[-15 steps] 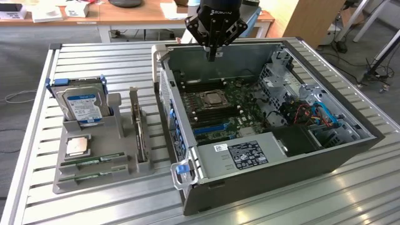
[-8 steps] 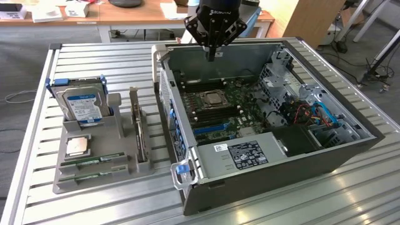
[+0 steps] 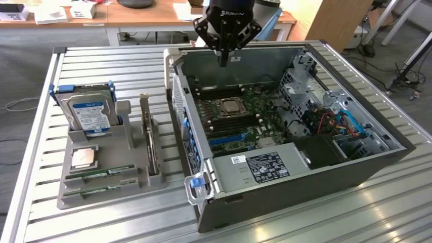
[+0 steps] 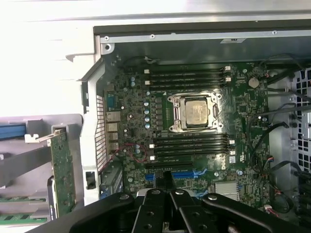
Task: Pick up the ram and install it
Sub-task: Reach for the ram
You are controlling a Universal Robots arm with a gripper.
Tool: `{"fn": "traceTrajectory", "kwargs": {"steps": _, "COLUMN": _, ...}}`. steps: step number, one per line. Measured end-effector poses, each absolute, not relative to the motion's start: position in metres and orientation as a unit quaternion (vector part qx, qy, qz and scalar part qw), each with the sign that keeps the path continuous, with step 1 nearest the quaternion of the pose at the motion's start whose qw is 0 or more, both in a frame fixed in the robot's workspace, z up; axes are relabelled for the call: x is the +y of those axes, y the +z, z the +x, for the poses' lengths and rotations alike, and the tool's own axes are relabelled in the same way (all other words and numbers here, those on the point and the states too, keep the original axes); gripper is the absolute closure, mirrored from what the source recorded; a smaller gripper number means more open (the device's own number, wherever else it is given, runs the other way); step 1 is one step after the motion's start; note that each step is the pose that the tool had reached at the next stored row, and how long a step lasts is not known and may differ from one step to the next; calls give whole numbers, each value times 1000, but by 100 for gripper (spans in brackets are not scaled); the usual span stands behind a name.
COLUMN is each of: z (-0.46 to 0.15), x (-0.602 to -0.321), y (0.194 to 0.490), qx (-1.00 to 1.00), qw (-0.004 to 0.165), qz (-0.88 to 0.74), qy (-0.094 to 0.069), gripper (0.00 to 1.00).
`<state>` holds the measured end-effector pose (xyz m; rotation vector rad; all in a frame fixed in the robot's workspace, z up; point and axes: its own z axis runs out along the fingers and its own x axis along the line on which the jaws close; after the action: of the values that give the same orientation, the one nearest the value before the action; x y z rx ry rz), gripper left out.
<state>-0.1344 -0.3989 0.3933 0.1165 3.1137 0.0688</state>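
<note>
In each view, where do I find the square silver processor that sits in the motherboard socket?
Exterior view: the square silver processor lies inside the open grey computer case, between two banks of black memory slots.
Wrist view: the processor lies between the same two banks, in a metal frame.
Shared landmark: the blue expansion slot, just beyond one bank.

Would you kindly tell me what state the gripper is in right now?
Gripper: fingers shut, nothing seen between them, above the open computer case; the ram lies in the grey tray.
</note>
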Motion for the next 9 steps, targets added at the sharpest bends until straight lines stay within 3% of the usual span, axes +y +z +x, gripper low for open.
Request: {"fn": "traceTrajectory", "kwargs": {"steps": 9, "z": -150, "x": -399, "y": 393, "qx": 999, "qw": 12, "qz": 37, "qy": 22, "gripper": 89}}
